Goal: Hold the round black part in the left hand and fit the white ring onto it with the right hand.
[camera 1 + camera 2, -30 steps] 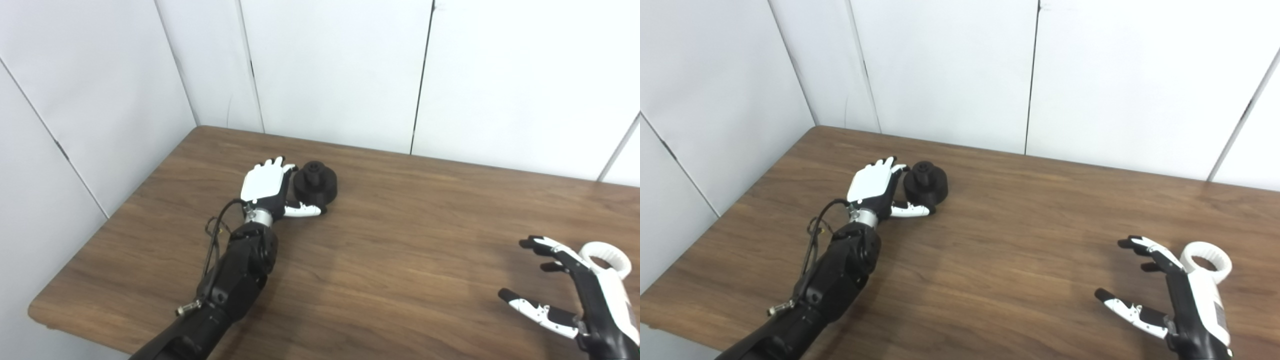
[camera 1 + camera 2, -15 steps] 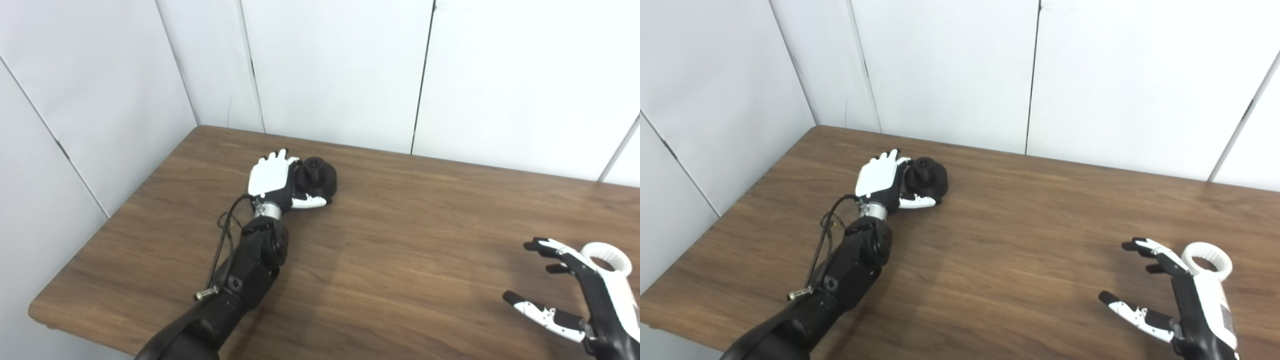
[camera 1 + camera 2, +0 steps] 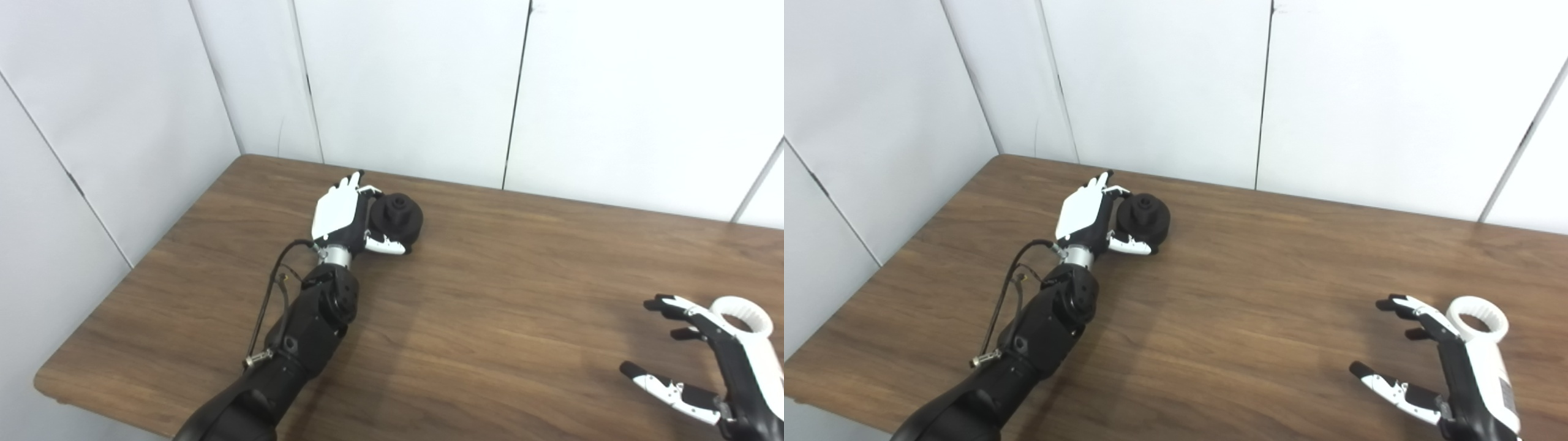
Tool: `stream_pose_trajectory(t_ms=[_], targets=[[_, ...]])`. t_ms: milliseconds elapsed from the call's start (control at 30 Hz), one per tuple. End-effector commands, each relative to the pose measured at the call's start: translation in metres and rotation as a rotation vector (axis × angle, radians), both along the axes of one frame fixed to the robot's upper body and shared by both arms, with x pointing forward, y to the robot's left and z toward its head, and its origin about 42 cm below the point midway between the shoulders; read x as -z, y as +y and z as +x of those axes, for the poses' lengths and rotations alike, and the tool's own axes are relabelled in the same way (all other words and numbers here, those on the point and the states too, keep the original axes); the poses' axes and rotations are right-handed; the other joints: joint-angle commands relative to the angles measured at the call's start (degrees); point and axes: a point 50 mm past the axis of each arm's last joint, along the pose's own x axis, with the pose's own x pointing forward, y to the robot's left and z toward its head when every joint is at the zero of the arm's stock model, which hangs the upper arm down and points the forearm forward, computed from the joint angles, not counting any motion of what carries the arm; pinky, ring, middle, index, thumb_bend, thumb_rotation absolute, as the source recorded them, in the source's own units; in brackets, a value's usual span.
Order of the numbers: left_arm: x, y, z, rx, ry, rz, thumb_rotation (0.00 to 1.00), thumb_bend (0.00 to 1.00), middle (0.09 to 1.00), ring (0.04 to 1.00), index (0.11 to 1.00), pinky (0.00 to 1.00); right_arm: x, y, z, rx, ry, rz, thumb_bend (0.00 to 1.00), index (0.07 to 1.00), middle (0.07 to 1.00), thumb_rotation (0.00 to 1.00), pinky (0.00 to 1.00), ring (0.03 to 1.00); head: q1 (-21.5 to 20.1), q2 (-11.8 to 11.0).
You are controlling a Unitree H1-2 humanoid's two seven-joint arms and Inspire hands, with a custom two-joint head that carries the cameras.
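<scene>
Counted out, things on the wooden table point(image 3: 490, 294) come to two: one round black part point(image 3: 399, 218) at the far left and one white ring point(image 3: 1477, 318) at the near right, well apart from each other. Two hands are in view, one on each arm.

Part of the right hand point(image 3: 1448, 373) is cut off by the bottom edge of the picture, and in the left eye view the right edge crops it too. The near side of the white ring is hidden behind that hand. The left side of the round black part is covered by the left hand point(image 3: 344, 217), so how far the fingers wrap round it is hard to make out.

The left hand is curled against the round black part, thumb under its near side and fingertips over its far top edge, gripping it. The right hand is partly open, fingers and thumb apart, holding nothing, just beside the white ring on its left.
</scene>
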Motion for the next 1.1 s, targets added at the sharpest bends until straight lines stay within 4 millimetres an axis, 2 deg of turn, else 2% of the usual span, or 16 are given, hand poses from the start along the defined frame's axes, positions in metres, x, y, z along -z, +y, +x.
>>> stream_pose_trajectory(t_ms=[0, 300, 433, 733, 933, 1067], targets=[[-0.021, 0.005, 0.011, -0.005, -0.062, 0.021, 0.21, 0.88, 1.0, 1.0, 0.571, 1.0, -0.017, 0.0, 0.004, -0.007, -0.068, 0.004, 0.65, 0.712, 0.805, 0.21, 0.66, 0.771, 0.1, 0.0], [-0.017, 0.006, 0.006, 0.014, -0.031, 0.013, 0.21, 0.88, 1.0, 1.0, 0.553, 1.0, -0.019, 0.002, 0.003, -0.008, -0.086, 0.005, 0.65, 0.708, 0.801, 0.23, 0.65, 0.765, -1.4, 0.7], [-0.012, -0.002, -0.002, 0.054, -0.007, 0.025, 0.22, 0.88, 1.0, 1.0, 0.555, 1.0, -0.022, 0.004, 0.002, -0.007, -0.101, 0.0, 0.65, 0.705, 0.799, 0.25, 0.65, 0.765, -2.7, 1.2], [0.006, -0.045, -0.036, 0.225, 0.06, -0.038, 0.28, 0.92, 1.0, 1.0, 0.572, 1.0, -0.03, 0.009, 0.005, -0.006, -0.117, -0.001, 0.64, 0.704, 0.797, 0.25, 0.64, 0.763, -5.3, 2.2], [0.005, -0.076, -0.062, 0.359, 0.055, -0.088, 0.26, 0.92, 1.0, 1.0, 0.577, 1.0, -0.033, 0.011, 0.006, 0.011, -0.13, -0.009, 0.64, 0.701, 0.792, 0.28, 0.64, 0.758, -7.0, 2.8], [0.001, -0.09, -0.076, 0.431, 0.051, -0.098, 0.25, 0.93, 1.0, 1.0, 0.58, 1.0, -0.035, 0.013, 0.006, 0.016, -0.132, -0.006, 0.64, 0.703, 0.792, 0.27, 0.64, 0.761, -8.8, 3.4]])
